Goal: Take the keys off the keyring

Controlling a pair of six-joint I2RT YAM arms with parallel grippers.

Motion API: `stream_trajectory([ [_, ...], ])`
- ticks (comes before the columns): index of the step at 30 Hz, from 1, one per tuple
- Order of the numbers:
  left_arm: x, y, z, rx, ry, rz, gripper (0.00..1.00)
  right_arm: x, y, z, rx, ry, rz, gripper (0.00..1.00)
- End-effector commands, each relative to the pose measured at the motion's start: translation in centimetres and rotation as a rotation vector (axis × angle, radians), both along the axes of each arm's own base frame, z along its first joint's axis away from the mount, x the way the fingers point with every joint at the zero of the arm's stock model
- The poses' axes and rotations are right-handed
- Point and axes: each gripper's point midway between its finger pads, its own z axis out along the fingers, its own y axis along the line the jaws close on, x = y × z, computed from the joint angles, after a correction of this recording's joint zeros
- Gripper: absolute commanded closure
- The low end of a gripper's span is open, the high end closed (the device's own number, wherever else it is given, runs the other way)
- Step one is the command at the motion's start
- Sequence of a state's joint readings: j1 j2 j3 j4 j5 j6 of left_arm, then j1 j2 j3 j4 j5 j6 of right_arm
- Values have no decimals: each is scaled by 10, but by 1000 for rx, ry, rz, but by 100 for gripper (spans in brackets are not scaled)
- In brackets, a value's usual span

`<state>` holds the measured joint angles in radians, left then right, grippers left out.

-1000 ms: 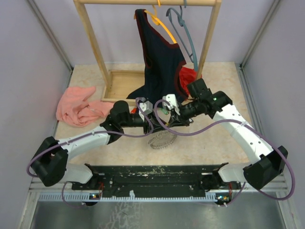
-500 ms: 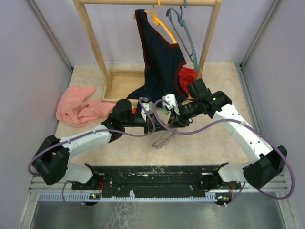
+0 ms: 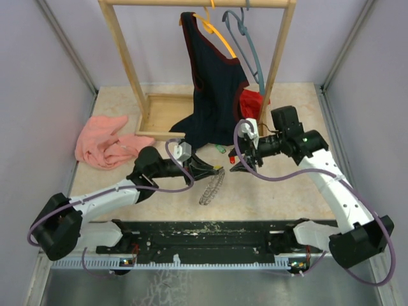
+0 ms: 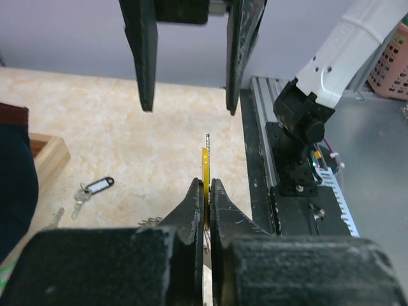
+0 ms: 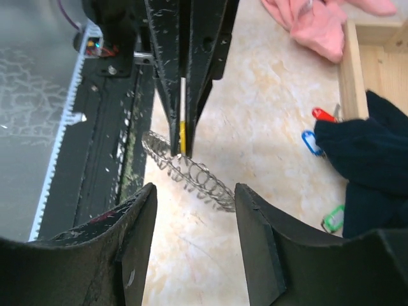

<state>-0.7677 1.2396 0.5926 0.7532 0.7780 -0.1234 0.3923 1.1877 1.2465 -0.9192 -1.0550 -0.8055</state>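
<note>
My left gripper (image 3: 215, 171) (image 4: 206, 186) is shut on the yellow tag (image 4: 206, 162) (image 5: 182, 135) of one of the keys, gripped edge-on between its fingertips. The keyring (image 3: 211, 185) (image 5: 190, 171), a silver wire coil, hangs on edge just below those fingertips; I cannot tell whether it touches the table. My right gripper (image 3: 240, 159) (image 5: 194, 239) stands open to the right of the ring, nothing between its fingers (image 4: 145, 54). Loose keys lie on the table: green tag (image 3: 220, 150) (image 5: 333, 218), blue tag (image 5: 310, 141), red tag (image 5: 323, 115), black tag (image 4: 97, 187).
A wooden clothes rack (image 3: 124, 57) stands at the back with a dark garment (image 3: 213, 83) and coloured hangers (image 3: 245, 38). Its wooden base frame (image 3: 162, 115) lies behind the grippers. Red cloth (image 3: 254, 102) sits by the right post. A pink cloth (image 3: 102, 143) lies at left.
The left gripper shut on the yellow tag and stayed nearly in place with the ring hanging under it. The right gripper opened and rose a little.
</note>
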Motion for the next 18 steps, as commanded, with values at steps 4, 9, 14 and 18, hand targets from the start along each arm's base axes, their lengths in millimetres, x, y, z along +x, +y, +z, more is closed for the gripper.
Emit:
stream_trajectory([
  [4, -3, 17, 69, -281, -96, 80, 100, -20, 10, 16, 270, -2, 156, 48],
  [9, -5, 21, 81, -346, -87, 99, 100, -17, 14, -1, 312, -22, 204, 51],
  [14, -7, 16, 83, -350, -79, 90, 100, -8, 19, -4, 320, -7, 184, 51],
  [18, -6, 11, 84, -351, -71, 95, 100, -3, 23, -3, 329, 12, 168, 51],
])
